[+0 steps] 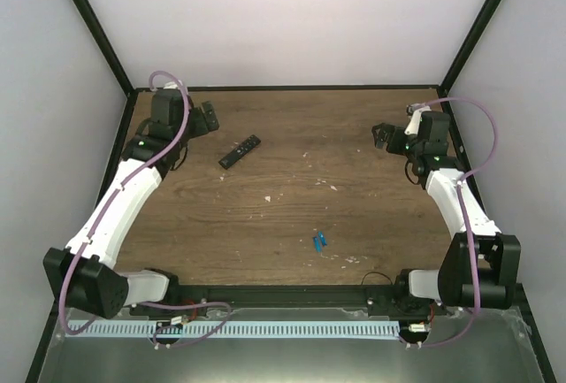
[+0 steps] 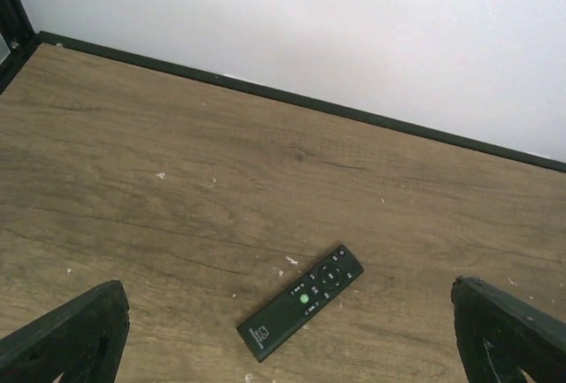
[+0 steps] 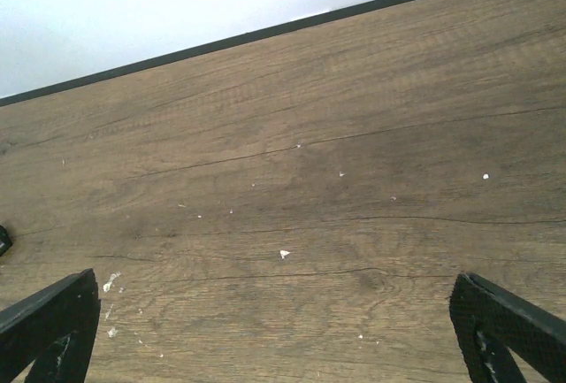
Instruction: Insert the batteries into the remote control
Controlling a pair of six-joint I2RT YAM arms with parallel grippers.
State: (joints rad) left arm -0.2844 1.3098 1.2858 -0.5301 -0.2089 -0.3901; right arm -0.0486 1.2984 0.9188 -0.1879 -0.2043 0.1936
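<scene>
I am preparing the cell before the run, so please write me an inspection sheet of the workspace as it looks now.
Surface: brown wooden table, scuffed.
Job's things: remote control, buttons up, far left; two blue batteries together near the front edge, slightly right of centre, apart from it.
Clutter: small white flecks.
Hands: left hand and right hand open, empty.
Cables: purple cables, one loop behind each hand.
Surroundings: white walls, black frame posts.

No legible text anywhere. Only candidate is the remote control: a small white logo mark near its lower end and tiny white markings on its buttons, all too small to read in the left wrist view. Top view gives nothing readable either.
</scene>
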